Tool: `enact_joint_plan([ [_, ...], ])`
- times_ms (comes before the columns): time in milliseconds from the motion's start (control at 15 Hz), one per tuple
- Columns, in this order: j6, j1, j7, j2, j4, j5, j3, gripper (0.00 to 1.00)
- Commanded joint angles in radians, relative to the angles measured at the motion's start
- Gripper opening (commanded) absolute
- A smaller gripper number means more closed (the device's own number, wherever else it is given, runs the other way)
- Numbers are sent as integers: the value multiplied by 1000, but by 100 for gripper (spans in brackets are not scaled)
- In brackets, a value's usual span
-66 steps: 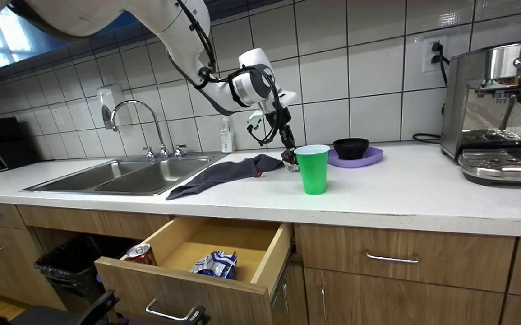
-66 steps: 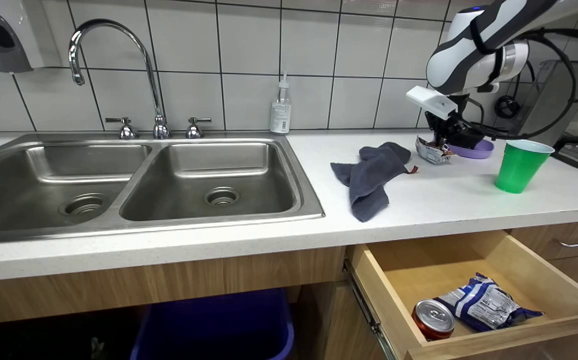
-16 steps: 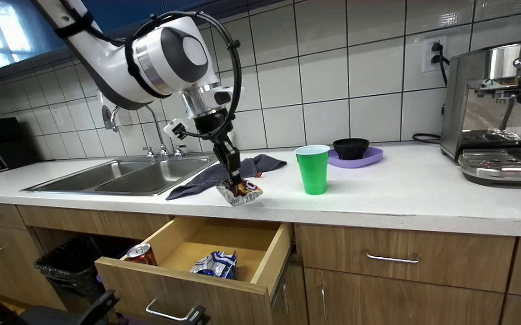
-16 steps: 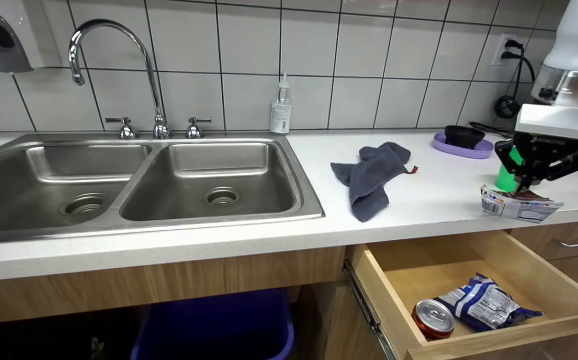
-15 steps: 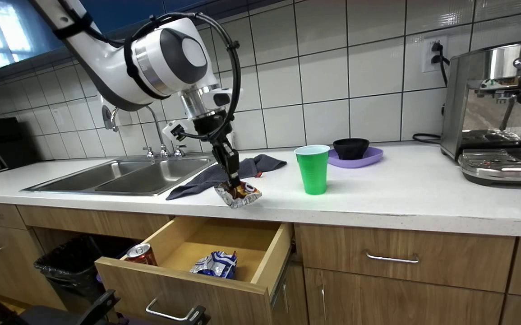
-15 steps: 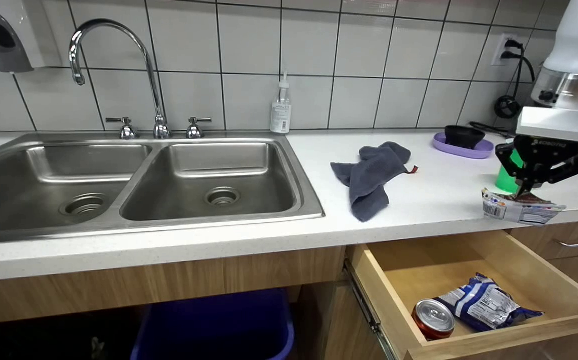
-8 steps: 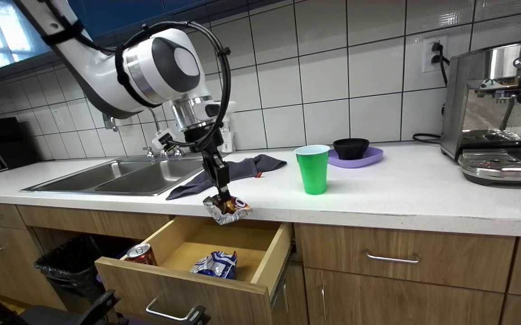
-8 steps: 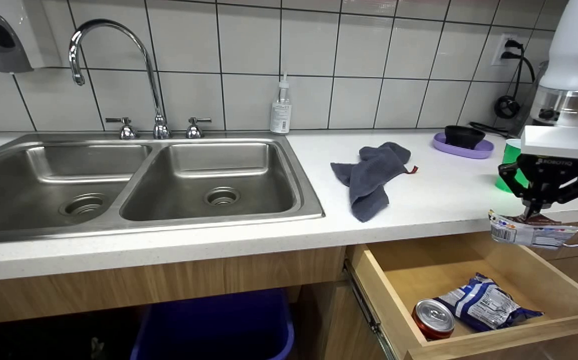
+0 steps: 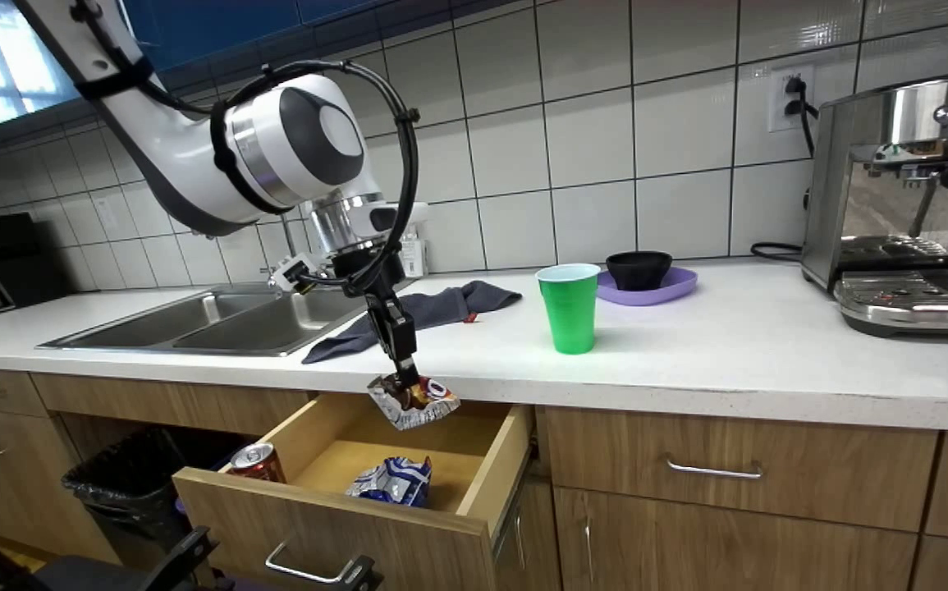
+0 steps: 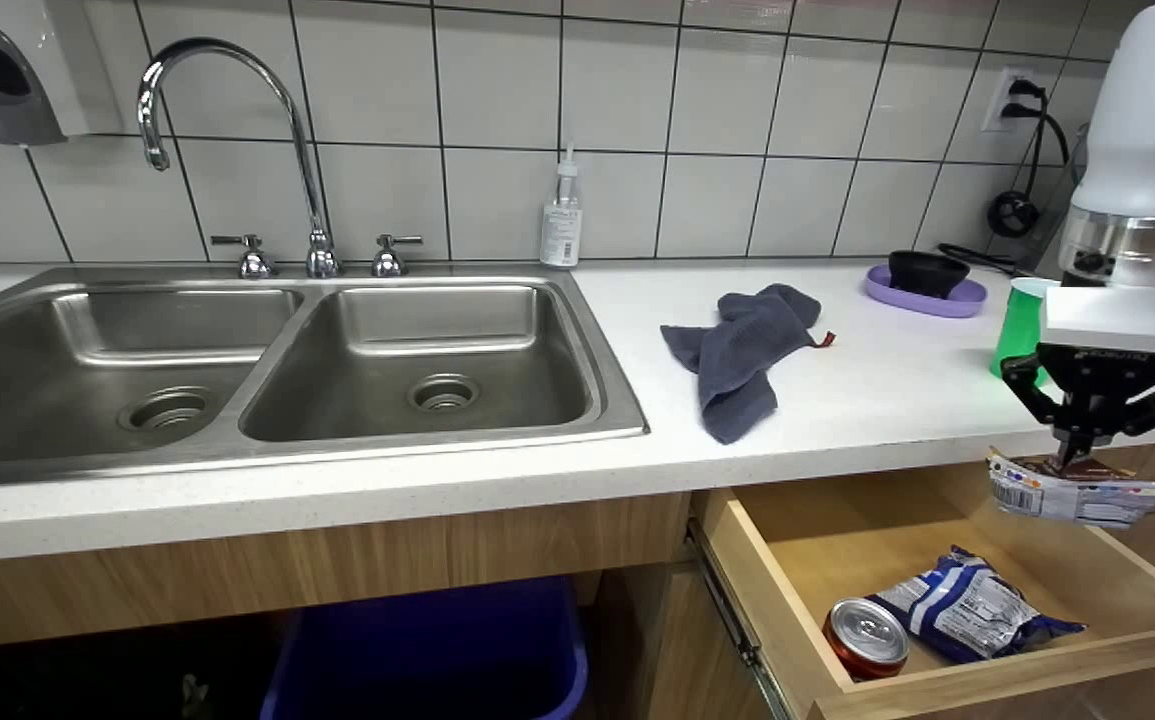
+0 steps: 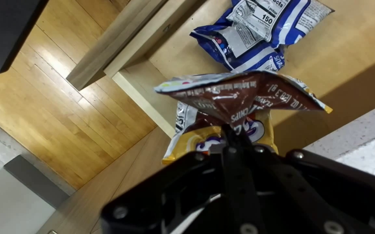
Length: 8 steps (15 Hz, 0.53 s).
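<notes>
My hand (image 10: 1070, 457) pinches a brown-and-yellow chip bag (image 11: 245, 96) above the open drawer (image 9: 334, 527). In the wrist view the bag's long edge runs left to right, crosswise to my fingers (image 11: 236, 156), yellow corner (image 11: 328, 109) rightmost.

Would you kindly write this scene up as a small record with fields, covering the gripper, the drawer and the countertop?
Gripper: shut on a chip bag
Chip bag colors: brown and yellow
Chip bag position: off the countertop, above the drawer
Drawer: pulled open
Drawer contents: blue snack bag, red soda can
Beside the sink: dark gray towel
Elsewhere on countertop: green cup, upright; black bowl on purple plate; espresso machine
</notes>
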Motion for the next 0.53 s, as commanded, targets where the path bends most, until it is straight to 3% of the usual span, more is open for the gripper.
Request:
enact_joint_plan([
  [0, 38, -21, 70, 50, 8, -67, 7, 0],
  [467, 98, 4, 150, 159, 36, -112, -38, 0],
])
